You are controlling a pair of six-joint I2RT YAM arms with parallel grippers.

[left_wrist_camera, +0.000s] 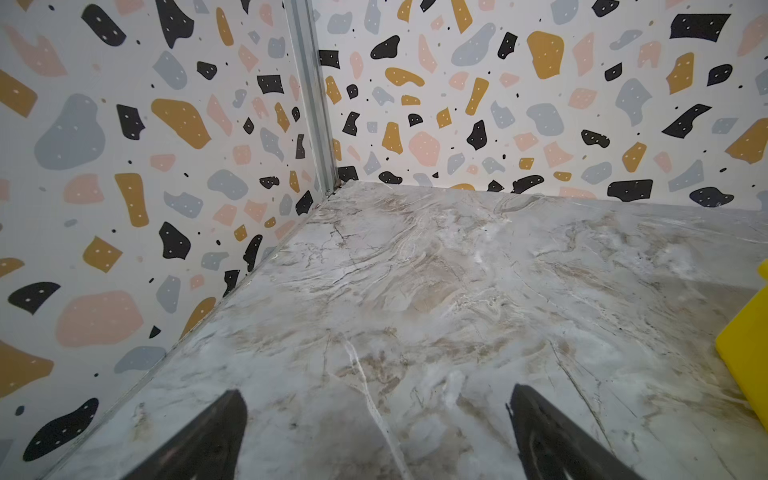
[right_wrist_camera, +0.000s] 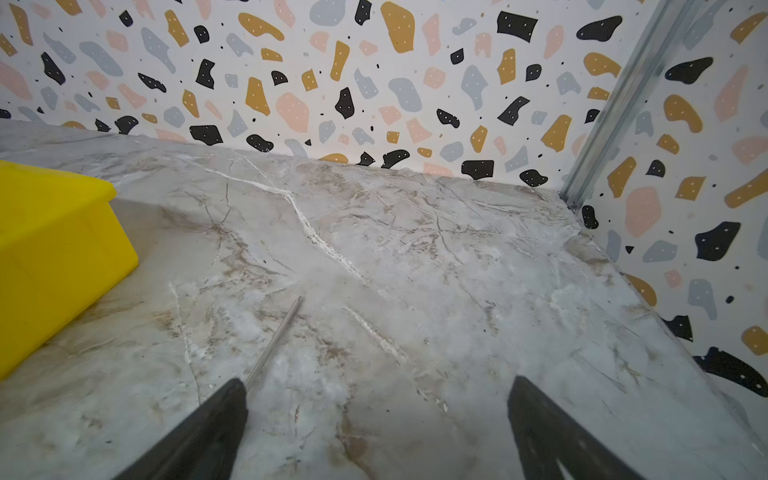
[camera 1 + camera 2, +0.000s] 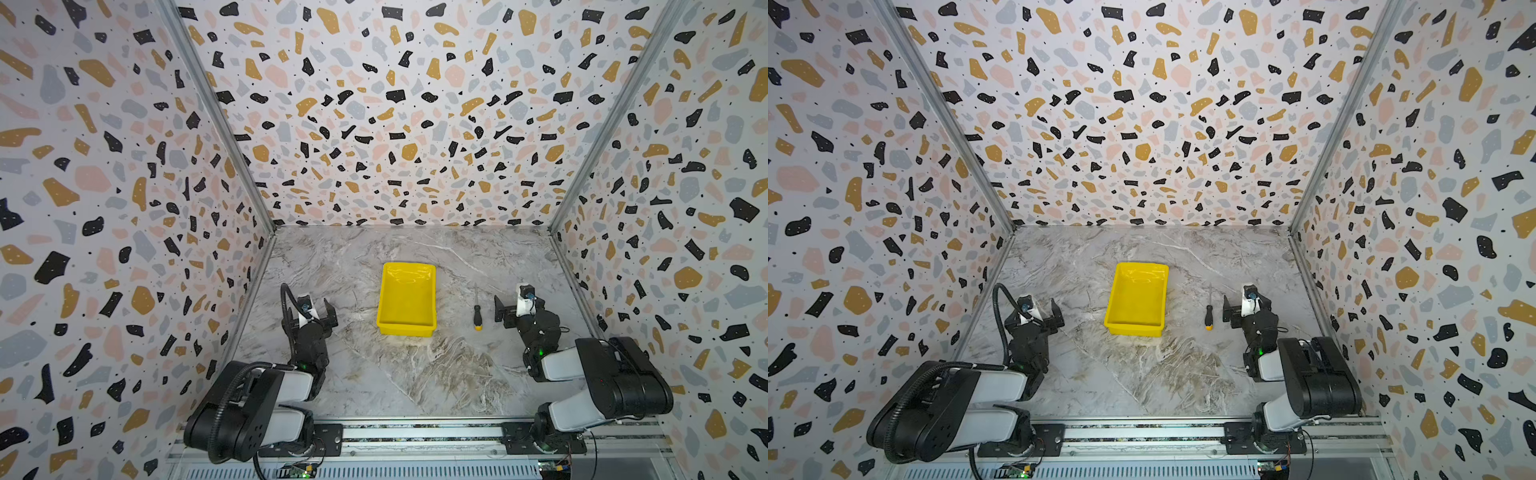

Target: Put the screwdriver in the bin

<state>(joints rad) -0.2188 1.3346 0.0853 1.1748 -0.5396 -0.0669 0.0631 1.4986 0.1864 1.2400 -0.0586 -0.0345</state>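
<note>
screwdriver (image 3: 477, 312) lies on table (image 3: 415, 374) between bin (image 3: 405, 330) and right gripper (image 2: 376, 395), untouched. Right claw spread wide, left gripper (image 1: 376, 411) spread too, both empty.

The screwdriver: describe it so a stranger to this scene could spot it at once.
On the marble table stands a yellow bin. Between it and the right hand lies the screwdriver, apart from both. It alone is slim: black handle, orange butt, thin metal shaft.

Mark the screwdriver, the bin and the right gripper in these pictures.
screwdriver (image 3: 477, 315): in a top view, on its black handle.
bin (image 3: 405, 330): in a top view, on its near outer wall.
right gripper (image 2: 376, 385): right wrist view, midway between its open fingertips.
</note>
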